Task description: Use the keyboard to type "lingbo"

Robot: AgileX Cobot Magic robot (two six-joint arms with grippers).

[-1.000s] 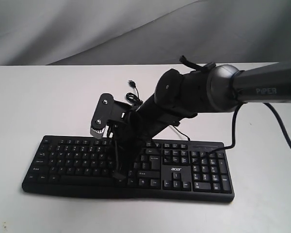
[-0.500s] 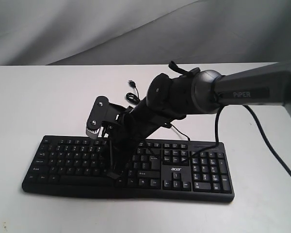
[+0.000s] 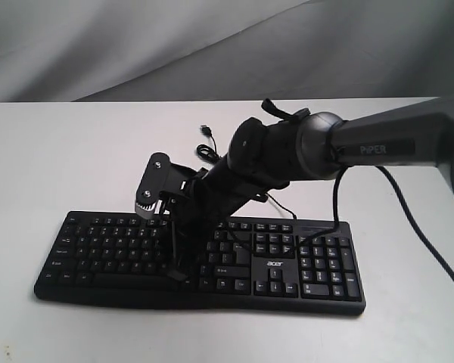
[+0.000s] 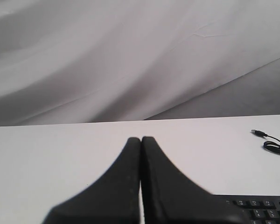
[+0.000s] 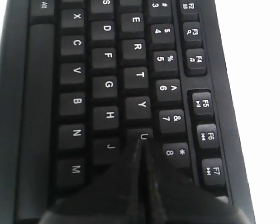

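Right tool [image 5: 141,145], jaws together, overlaps U key [image 5: 143,136] on keyboard [image 5: 107,70]; cable [image 3: 206,151] coiled beyond.

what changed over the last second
The right arm swung leftward in the exterior view, carrying its shut right gripper a little left over the keys of the wide black plastic keyboard. Nothing was grasped or released. The keyboard and its thin black cable stayed put.
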